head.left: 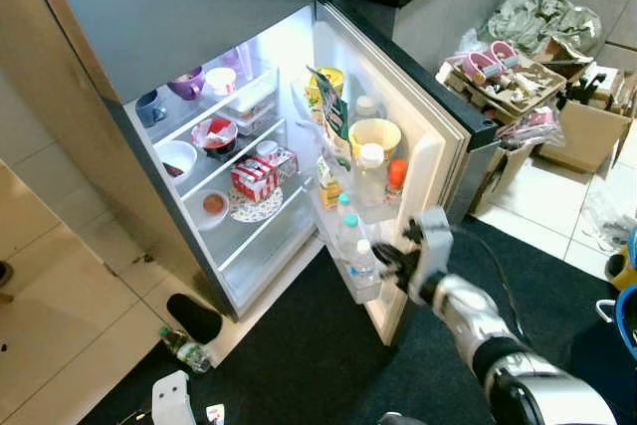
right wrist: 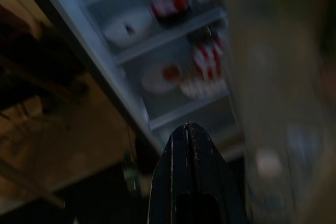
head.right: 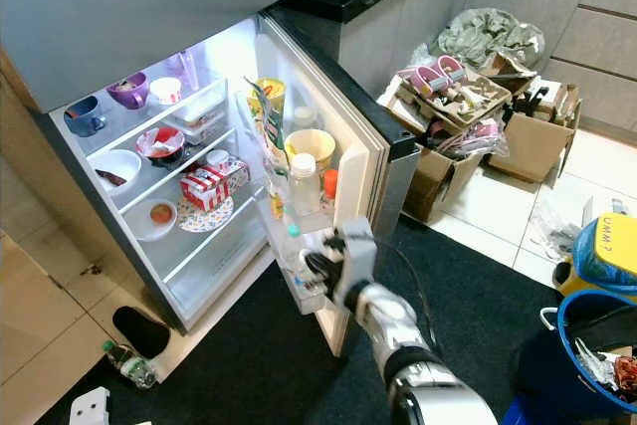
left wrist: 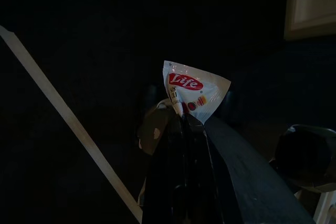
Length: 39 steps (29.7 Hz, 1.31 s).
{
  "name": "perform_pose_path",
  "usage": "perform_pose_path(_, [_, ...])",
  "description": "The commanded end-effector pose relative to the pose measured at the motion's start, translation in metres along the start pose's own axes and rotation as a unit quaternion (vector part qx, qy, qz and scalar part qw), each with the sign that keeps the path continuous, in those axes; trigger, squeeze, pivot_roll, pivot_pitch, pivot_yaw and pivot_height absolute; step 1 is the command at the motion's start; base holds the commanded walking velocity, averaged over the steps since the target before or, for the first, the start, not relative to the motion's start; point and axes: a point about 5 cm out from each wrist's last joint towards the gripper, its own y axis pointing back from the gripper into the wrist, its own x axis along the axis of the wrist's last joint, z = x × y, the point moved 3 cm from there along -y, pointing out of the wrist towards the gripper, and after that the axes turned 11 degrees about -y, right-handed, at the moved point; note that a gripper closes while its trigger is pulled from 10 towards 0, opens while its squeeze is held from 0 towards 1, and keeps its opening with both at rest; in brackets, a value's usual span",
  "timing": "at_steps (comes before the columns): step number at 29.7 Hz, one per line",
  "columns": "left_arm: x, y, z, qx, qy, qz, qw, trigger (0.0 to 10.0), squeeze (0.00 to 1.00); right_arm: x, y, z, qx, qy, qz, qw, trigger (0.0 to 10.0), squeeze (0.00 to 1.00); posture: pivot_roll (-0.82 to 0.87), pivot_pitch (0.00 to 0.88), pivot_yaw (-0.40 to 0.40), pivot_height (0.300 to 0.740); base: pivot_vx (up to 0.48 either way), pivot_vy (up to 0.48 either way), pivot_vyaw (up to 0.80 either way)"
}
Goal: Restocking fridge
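Our left pincer (left wrist: 181, 116) pinches a white packet (left wrist: 193, 90) reading "Life" over the dark floor; our right pincer (right wrist: 188, 129), pressed together, sits beside the bottles (head.left: 360, 256) in the open fridge (head.left: 249, 146) door.

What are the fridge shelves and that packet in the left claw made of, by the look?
The fridge shelves look like clear glass or plastic: things below show through. The packet, pinched in the left claw, looks like glossy printed plastic film, creased and catching light.
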Motion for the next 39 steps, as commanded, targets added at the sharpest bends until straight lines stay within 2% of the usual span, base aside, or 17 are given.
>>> perform_pose_path(1, [-0.008, 0.001, 0.001, 0.002, 0.006, -0.011, 1.0, 10.0, 0.0, -0.001, 0.002, 0.002, -0.006, -0.007, 0.007, 1.0, 10.0, 0.0, -0.02, 0.021, -0.004, 0.74, 0.0, 0.0, 0.0])
perform_pose_path(6, [-0.006, 0.002, -0.002, 0.006, 0.007, -0.008, 1.0, 10.0, 0.0, 0.043, -0.008, 0.006, -0.071, 0.024, 0.067, 0.995, 10.0, 0.0, -0.02, 0.025, -0.005, 0.74, 0.0, 0.0, 0.0])
perform_pose_path(10, [-0.006, 0.002, -0.003, 0.008, 0.008, -0.007, 1.0, 10.0, 0.0, 0.054, -0.005, 0.013, -0.095, 0.024, 0.084, 0.992, 10.0, 0.0, -0.02, 0.023, -0.006, 0.74, 0.0, 0.0, 0.0])
perform_pose_path(13, [-0.007, 0.002, -0.003, 0.009, 0.011, -0.007, 1.0, 10.0, 0.0, 0.065, 0.004, 0.029, -0.141, 0.034, 0.097, 0.985, 10.0, 0.0, -0.01, 0.025, -0.009, 0.74, 0.0, 0.0, 0.0])
perform_pose_path(14, [-0.007, 0.002, -0.003, 0.009, 0.011, -0.007, 1.0, 10.0, 0.0, 0.065, 0.004, 0.029, -0.141, 0.034, 0.097, 0.985, 10.0, 0.0, -0.01, 0.025, -0.009, 0.74, 0.0, 0.0, 0.0])
perform_pose_path(15, [-0.008, 0.002, -0.002, 0.008, 0.012, -0.008, 1.0, 10.0, 0.0, 0.073, 0.014, 0.043, -0.176, 0.036, 0.109, 0.978, 10.0, 0.0, -0.01, 0.03, -0.011, 0.74, 0.0, 0.0, 0.0])
perform_pose_path(18, [-0.009, 0.002, -0.002, 0.008, 0.012, -0.008, 1.0, 10.0, 0.0, 0.077, 0.02, 0.051, -0.197, 0.035, 0.116, 0.973, 10.0, 0.0, -0.01, 0.03, -0.011, 0.74, 0.0, 0.0, 0.0])
perform_pose_path(21, [-0.009, 0.002, -0.002, 0.01, 0.016, -0.008, 1.0, 10.0, 0.0, 0.095, 0.042, 0.076, -0.257, 0.026, 0.144, 0.955, 10.0, 0.0, -0.02, 0.044, -0.01, 0.74, 0.0, 0.0, 0.0])
perform_pose_path(22, [-0.009, 0.002, -0.002, 0.01, 0.016, -0.008, 1.0, 10.0, 0.0, 0.095, 0.042, 0.076, -0.257, 0.026, 0.144, 0.955, 10.0, 0.0, -0.02, 0.044, -0.01, 0.74, 0.0, 0.0, 0.0])
perform_pose_path(23, [-0.009, 0.002, -0.003, 0.01, 0.018, -0.007, 1.0, 10.0, 0.0, 0.103, 0.054, 0.086, -0.282, 0.026, 0.156, 0.946, 10.0, 0.0, -0.02, 0.044, -0.01, 0.74, 0.0, 0.0, 0.0])
perform_pose_path(25, [-0.009, 0.002, -0.003, 0.01, 0.018, -0.007, 1.0, 10.0, 0.0, 0.107, 0.061, 0.092, -0.296, 0.027, 0.164, 0.941, 10.0, 0.0, -0.02, 0.044, -0.01, 0.74, 0.0, 0.0, 0.0])
perform_pose_path(28, [-0.009, 0.003, -0.003, 0.011, 0.02, -0.007, 1.0, 10.0, 0.0, 0.122, 0.091, 0.115, -0.35, 0.027, 0.189, 0.917, 10.0, 0.0, -0.02, 0.048, -0.01, 0.74, 0.0, 0.0, 0.0])
perform_pose_path(30, [-0.01, 0.003, -0.003, 0.011, 0.021, -0.007, 1.0, 10.0, 0.0, 0.126, 0.099, 0.121, -0.364, 0.026, 0.195, 0.91, 10.0, 0.0, -0.02, 0.048, -0.01, 0.74, 0.0, 0.0, 0.0])
perform_pose_path(34, [-0.01, 0.003, -0.004, 0.012, 0.021, -0.008, 1.0, 10.0, 0.0, 0.137, 0.135, 0.142, -0.421, 0.019, 0.219, 0.88, 10.0, 0.0, -0.02, 0.046, -0.008, 0.74, 0.0, 0.0, 0.0])
perform_pose_path(37, [-0.009, 0.003, -0.005, 0.012, 0.02, -0.007, 1.0, 10.0, 0.0, 0.132, 0.135, 0.143, -0.42, 0.019, 0.212, 0.882, 10.0, 0.0, -0.02, 0.044, -0.003, 0.74, 0.0, 0.0, 0.0])
perform_pose_path(38, [-0.009, 0.003, -0.005, 0.012, 0.02, -0.007, 1.0, 10.0, 0.0, 0.125, 0.131, 0.142, -0.413, 0.02, 0.2, 0.889, 10.0, 0.0, -0.02, 0.043, -0.004, 0.74, 0.0, 0.0, 0.0])
perform_pose_path(39, [-0.007, 0.002, -0.005, 0.011, 0.019, -0.006, 1.0, 10.0, 0.0, 0.107, 0.121, 0.139, -0.398, 0.018, 0.171, 0.901, 10.0, 0.0, -0.02, 0.043, -0.004, 0.74, 0.0, 0.0, 0.0])
